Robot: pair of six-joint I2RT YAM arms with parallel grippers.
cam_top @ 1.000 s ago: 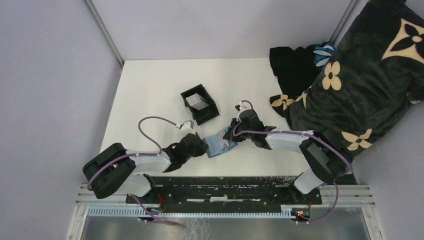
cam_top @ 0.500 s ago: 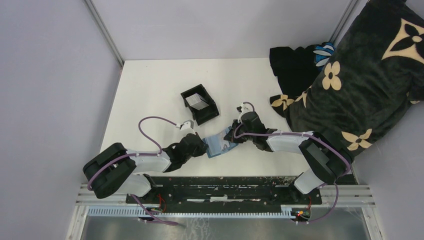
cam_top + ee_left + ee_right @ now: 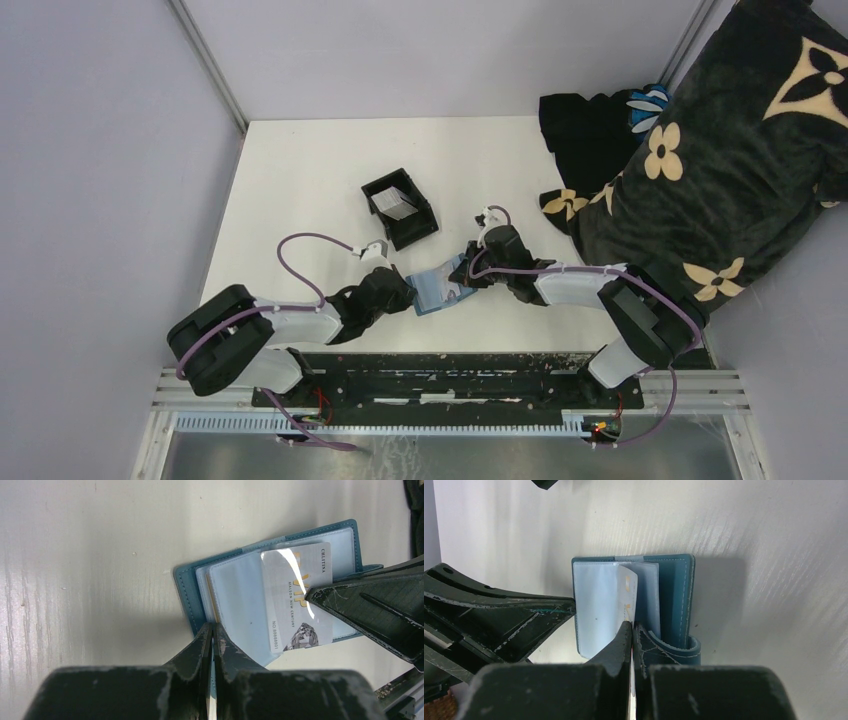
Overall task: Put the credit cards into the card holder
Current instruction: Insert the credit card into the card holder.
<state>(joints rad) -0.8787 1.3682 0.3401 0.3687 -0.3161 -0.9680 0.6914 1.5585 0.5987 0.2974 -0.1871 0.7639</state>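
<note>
On the left little has changed. The left tool [image 3: 212,630] stays pinched almost shut on the near edge of the card holder [image 3: 186,587], pinning it open on the tabletop [image 3: 300,180]. To its right, the right tool [image 3: 631,627], clamped on one credit card [image 3: 295,605], has shifted only slightly. The card lies partway in a clear sleeve [image 3: 240,600], so insertion looks under way, not finished.

There are two tools, one card holder and one card at it. One black box [image 3: 412,232] behind holds pale cards [image 3: 397,203] I cannot number. One flowered blanket [image 3: 720,150] is at far right.
</note>
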